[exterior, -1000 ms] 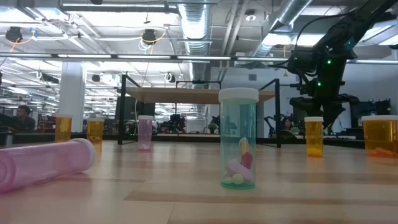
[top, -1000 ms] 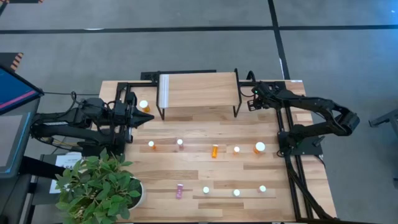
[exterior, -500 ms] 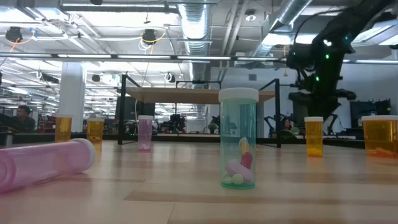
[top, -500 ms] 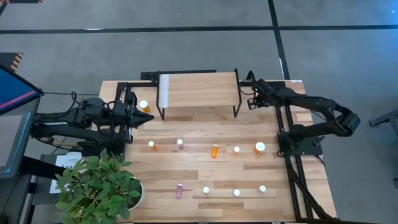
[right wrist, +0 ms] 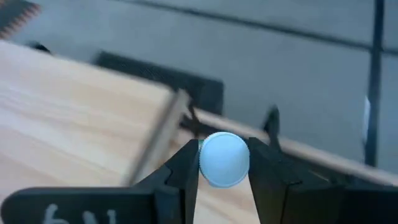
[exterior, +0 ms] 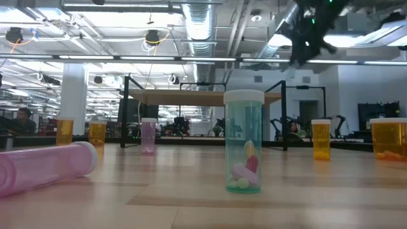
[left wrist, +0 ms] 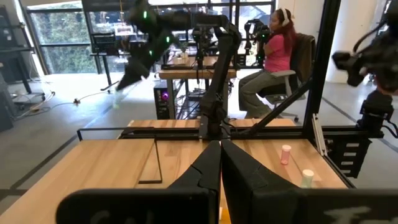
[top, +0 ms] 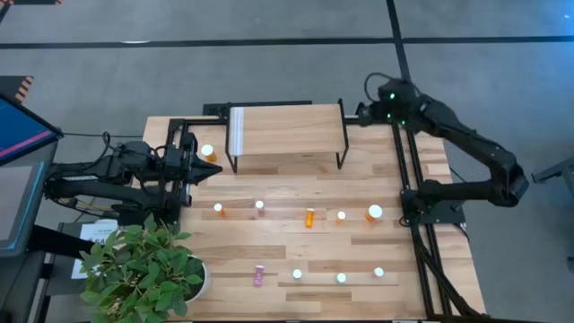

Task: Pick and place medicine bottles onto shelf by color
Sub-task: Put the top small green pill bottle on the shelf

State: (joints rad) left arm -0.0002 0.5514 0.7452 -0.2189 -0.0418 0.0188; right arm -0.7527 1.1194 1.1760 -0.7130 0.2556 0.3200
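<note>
The shelf [top: 287, 130], light wood on black legs with a white ridged strip at its left end, stands at the table's far middle. Several medicine bottles [top: 310, 217] with white caps stand or lie in two rows nearer me. One more orange bottle [top: 208, 152] is left of the shelf. In the low view a pale green bottle [exterior: 243, 141] stands upright and a pink one [exterior: 44, 168] lies on its side. My right gripper [top: 363, 112] is high in the air off the shelf's far right corner, shut on a bottle. My left gripper [top: 202, 169] waits shut, left of the shelf. My right gripper pinches a white-capped bottle between its two fingers; the round cap [right wrist: 224, 159] fills the gap and faces the wrist camera. The cap hides the body and its colour. The fingers slant downward. The bottle is lifted clear, high over the shelf's far right corner.
A potted plant [top: 143, 269] stands at the near left corner. Black frame rails [top: 413, 188] run along the table's right side. A larger orange bottle [top: 375, 213] stands in the middle row at the right. A seated person [left wrist: 277, 56] is beyond the table in the left wrist view.
My right gripper has risen quickly, from low beside the shelf's right legs to well above the shelf top. It has also tipped up to a flatter slant.
</note>
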